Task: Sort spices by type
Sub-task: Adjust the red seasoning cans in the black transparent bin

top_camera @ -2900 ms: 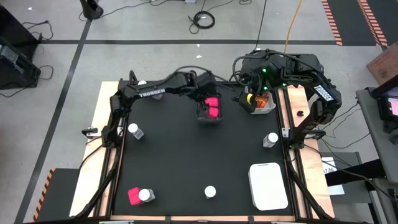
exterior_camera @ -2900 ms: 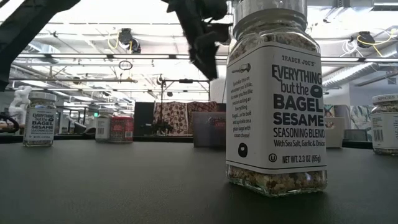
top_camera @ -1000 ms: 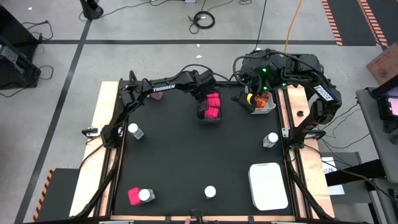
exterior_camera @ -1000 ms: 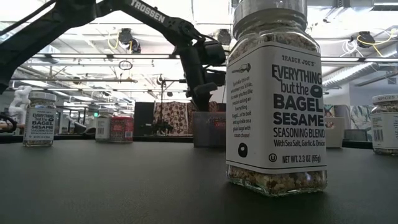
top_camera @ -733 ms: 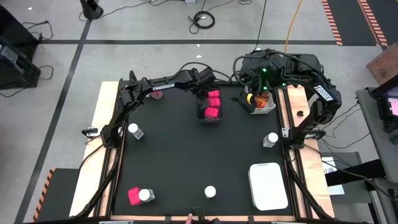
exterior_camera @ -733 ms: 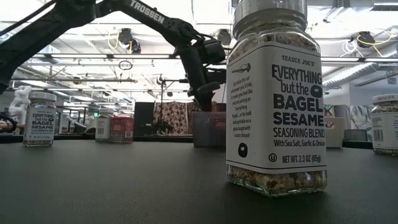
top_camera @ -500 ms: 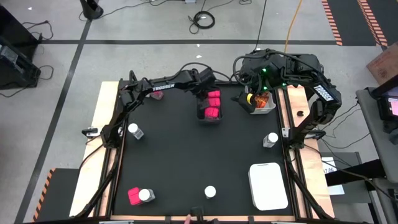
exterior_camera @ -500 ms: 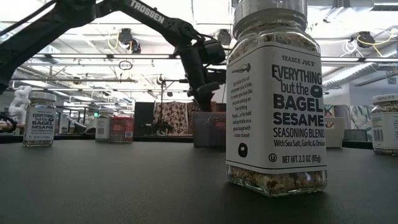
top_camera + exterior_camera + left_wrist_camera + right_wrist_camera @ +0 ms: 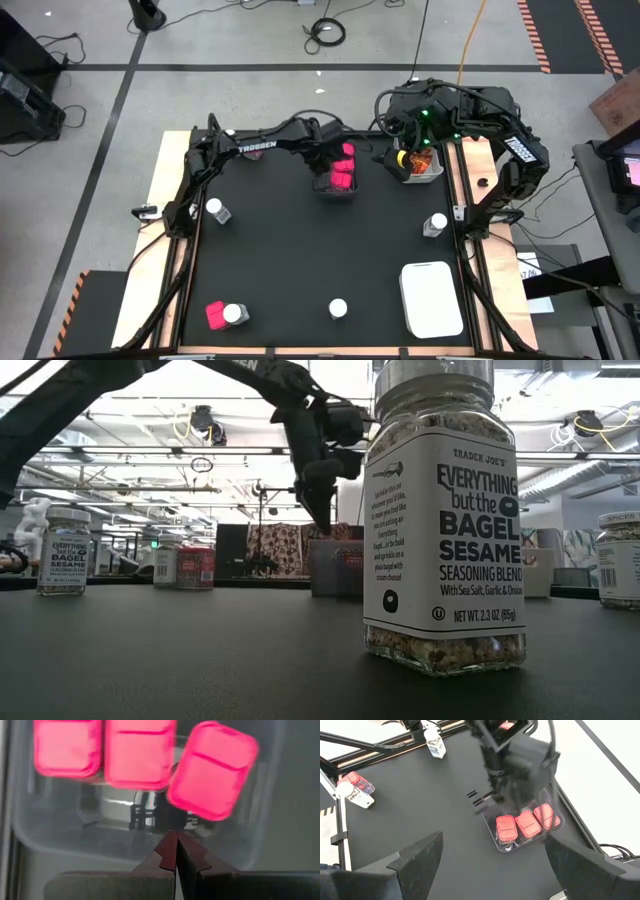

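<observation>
Setting: robotics lab.
Floor: grey concrete, black tape lines (image 9: 120,95), hazard-striped tape (image 9: 535,35), loose cables (image 9: 326,32).
Ceiling: open, with ducts (image 9: 575,470) and strip lights (image 9: 180,408).
Rig: framed table (image 9: 270,250).

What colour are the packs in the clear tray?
Bright pink packs, clearest in the left wrist view.

We see the left arm stretched from the table's far left corner across the far edge toward the middle, its wrist bent downward. The left gripper (image 9: 175,851) points down with its two dark fingers (image 9: 165,854) pressed together, holding nothing. The right arm sits folded at the table's far right corner. The right gripper (image 9: 490,865) has its fingers (image 9: 417,857) spread wide apart, empty, raised above the table.
</observation>
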Tool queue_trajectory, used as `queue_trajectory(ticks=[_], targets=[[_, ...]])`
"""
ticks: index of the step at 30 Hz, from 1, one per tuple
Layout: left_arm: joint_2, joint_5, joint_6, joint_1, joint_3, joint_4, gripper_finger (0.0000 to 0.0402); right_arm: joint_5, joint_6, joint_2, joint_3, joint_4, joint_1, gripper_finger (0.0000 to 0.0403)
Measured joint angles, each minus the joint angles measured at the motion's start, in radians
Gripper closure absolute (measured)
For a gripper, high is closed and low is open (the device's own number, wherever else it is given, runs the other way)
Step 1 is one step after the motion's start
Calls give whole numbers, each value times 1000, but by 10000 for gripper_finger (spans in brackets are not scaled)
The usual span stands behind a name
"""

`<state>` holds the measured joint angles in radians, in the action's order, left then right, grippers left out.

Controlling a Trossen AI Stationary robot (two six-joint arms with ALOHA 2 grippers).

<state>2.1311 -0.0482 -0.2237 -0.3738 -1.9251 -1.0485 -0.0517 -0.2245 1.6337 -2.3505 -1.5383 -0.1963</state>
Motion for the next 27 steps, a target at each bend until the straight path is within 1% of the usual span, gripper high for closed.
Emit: queue_trajectory(ticks=[6,11,13,17,20,23,27], targets=[[7,19,-19,63,0,26,398,0,-14,0,0,0,0,57],[8,79,-19,75,0,18,398,0,-25,0,0,0,0,57],[8,88,-22,74,6,13,398,0,-29,0,0,0,0,57],[10,84,-39,74,42,31,398,0,-33,0,0,0,1,57],[8,76,-57,75,95,89,398,0,-33,0,0,0,2,57],[11,79,-71,75,135,97,398,0,-34,0,0,0,2,57],[10,80,-70,75,151,116,398,0,-33,0,0,0,2,57]])
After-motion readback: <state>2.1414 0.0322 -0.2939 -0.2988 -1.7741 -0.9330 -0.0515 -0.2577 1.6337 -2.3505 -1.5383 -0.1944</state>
